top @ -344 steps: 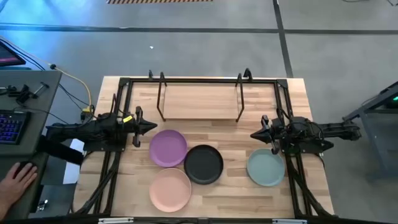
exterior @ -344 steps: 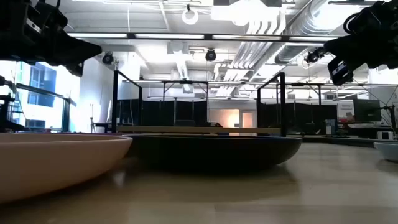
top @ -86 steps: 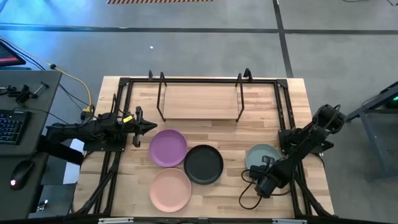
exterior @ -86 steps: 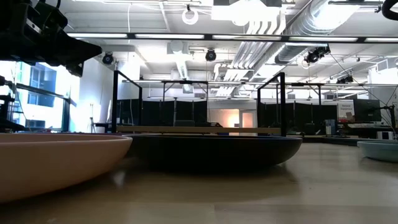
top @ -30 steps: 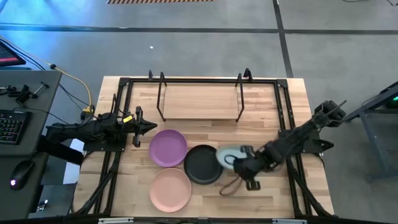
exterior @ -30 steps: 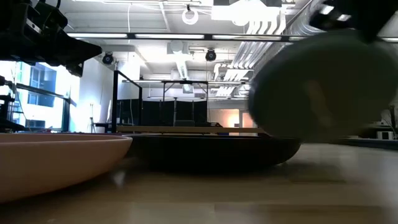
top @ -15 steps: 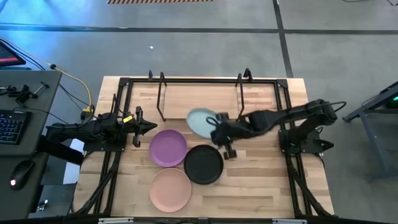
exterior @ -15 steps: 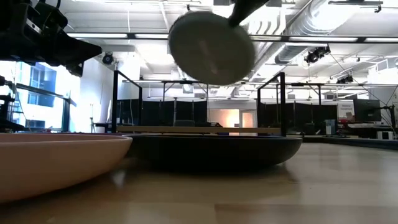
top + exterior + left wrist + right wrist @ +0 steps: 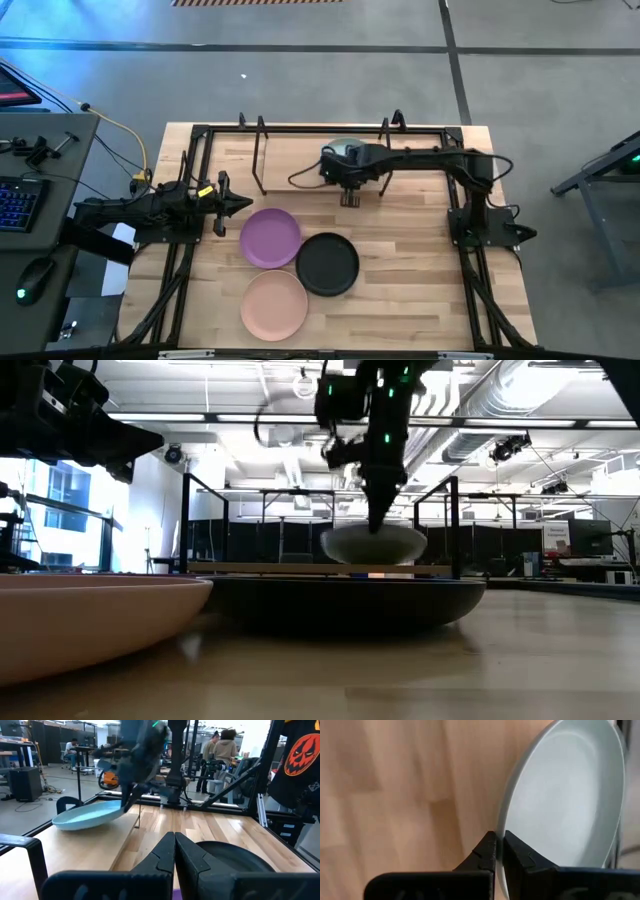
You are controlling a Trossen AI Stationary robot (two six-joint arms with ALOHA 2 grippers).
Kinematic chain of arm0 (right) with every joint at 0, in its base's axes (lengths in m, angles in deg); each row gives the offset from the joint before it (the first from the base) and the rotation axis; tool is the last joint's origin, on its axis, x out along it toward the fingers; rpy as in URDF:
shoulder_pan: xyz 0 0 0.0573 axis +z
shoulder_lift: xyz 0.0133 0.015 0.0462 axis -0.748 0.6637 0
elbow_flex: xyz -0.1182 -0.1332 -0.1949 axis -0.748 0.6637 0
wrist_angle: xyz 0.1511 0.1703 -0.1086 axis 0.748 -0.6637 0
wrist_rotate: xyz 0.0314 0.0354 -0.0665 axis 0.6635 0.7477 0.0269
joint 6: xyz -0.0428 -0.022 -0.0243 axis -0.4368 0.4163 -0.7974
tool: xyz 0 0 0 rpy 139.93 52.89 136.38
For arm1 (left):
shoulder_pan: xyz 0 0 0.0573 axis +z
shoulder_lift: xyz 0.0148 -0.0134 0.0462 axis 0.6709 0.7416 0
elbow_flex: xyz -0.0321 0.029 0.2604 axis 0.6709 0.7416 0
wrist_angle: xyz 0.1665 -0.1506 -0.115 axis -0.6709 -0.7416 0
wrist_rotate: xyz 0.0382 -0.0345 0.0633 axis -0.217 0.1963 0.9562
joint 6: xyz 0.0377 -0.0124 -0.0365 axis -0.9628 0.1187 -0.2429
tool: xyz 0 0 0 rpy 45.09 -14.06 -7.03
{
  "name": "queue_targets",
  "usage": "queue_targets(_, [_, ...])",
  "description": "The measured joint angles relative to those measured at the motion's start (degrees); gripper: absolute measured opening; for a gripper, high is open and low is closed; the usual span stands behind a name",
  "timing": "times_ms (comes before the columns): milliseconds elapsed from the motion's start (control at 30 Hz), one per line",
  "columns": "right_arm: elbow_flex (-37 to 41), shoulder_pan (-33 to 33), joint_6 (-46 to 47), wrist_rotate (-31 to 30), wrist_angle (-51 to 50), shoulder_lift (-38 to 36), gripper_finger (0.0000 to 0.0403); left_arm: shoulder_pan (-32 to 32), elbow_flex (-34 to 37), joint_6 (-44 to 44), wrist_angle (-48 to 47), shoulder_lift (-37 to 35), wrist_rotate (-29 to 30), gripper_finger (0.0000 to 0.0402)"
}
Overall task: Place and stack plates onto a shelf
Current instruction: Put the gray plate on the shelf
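The pale blue-green plate (image 9: 344,150) hangs just over the wooden board of the shelf (image 9: 300,165), near the board's right half. My right gripper (image 9: 349,172) is shut on it. In the low view the plate (image 9: 373,544) sits close above the board (image 9: 300,569); whether they touch, I cannot tell. The purple plate (image 9: 270,238), black plate (image 9: 327,264) and pale pink plate (image 9: 274,304) lie on the table in front of the shelf. My left gripper (image 9: 245,203) is shut and empty at the table's left, beside the purple plate. My right gripper pinches the plate's rim (image 9: 501,827) between its two fingers, one on the inner face and one on the underside. The fingers come from above, slanting down onto the near side of the rim (image 9: 124,806). The plate is slightly tilted, its far side lower.
A larger black metal frame (image 9: 200,135) runs around the table's edges and behind the shelf. The shelf's black wire legs (image 9: 258,155) stand at both its ends. A desk with a keyboard (image 9: 20,200) is off the table's left.
My right gripper has carried the blue-green plate from beside the black plate toward the table's far edge, over the shelf, and down near the board. The plate has turned from steeply tipped to almost level.
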Motion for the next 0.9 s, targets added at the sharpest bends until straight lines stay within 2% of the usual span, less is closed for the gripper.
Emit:
queue_targets(233, [0.0, -2.2, 3.7, 0.8, -0.5, 1.9, 0.0000, 0.0, 0.0, 0.0, 0.0, 0.0, 0.0, 0.0000])
queue_targets(467, [0.0, -2.6, 8.7, 5.4, -1.9, 1.9, 0.0000, 0.0, 0.0, 0.0, 0.0, 0.0, 0.0, 0.0000])
queue_targets(900, [0.0, -2.6, 10.6, 5.4, -1.4, 1.9, 0.0001, 0.0, 0.0, 0.0, 0.0, 0.0, 0.0, 0.0000])
